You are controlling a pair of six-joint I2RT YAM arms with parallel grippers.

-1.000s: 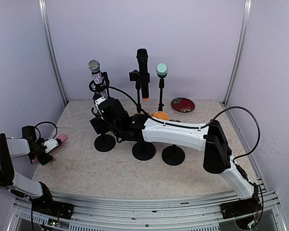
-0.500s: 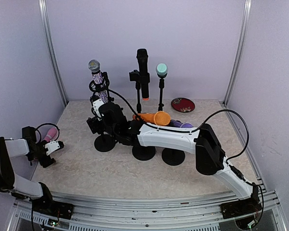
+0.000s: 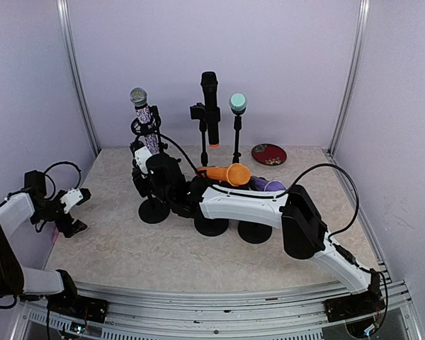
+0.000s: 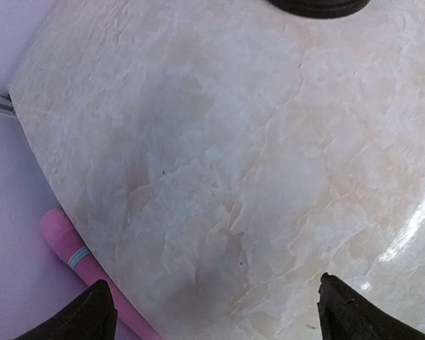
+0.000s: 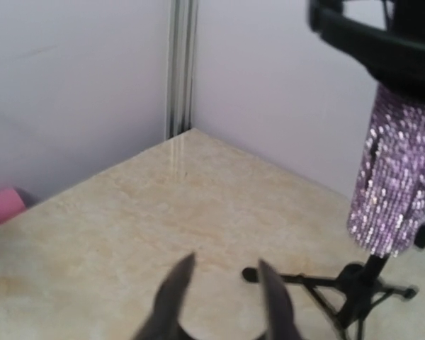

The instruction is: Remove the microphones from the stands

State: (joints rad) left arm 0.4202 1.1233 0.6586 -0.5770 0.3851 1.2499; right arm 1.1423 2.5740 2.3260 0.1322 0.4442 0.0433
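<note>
A sparkly purple microphone (image 3: 143,112) stands upright in the black clip of its stand (image 3: 156,163) at the back left. The right wrist view shows its glittering body (image 5: 397,185) at upper right. My right gripper (image 3: 137,181) is held well above the table just left of that stand. Its fingers (image 5: 171,292) leave only a narrow gap around (image 5: 223,285), nothing lies between them, and they are clear of the microphone. My left gripper (image 3: 76,212) hovers wide open at the table's left edge. A pink microphone (image 4: 78,263) lies on the table beside its left finger (image 4: 92,315), not held.
A black microphone (image 3: 210,106) and a teal-headed one (image 3: 238,104) stand on stands with round bases (image 3: 211,222). An orange microphone (image 3: 227,173) and a purple one (image 3: 270,185) lie behind my right arm. A red dish (image 3: 269,154) sits at the back right. Walls close in on three sides.
My left gripper opened and let go of the pink microphone, then rose. My right gripper narrowed its jaws and shifted slightly further left beside the sparkly microphone's stand.
</note>
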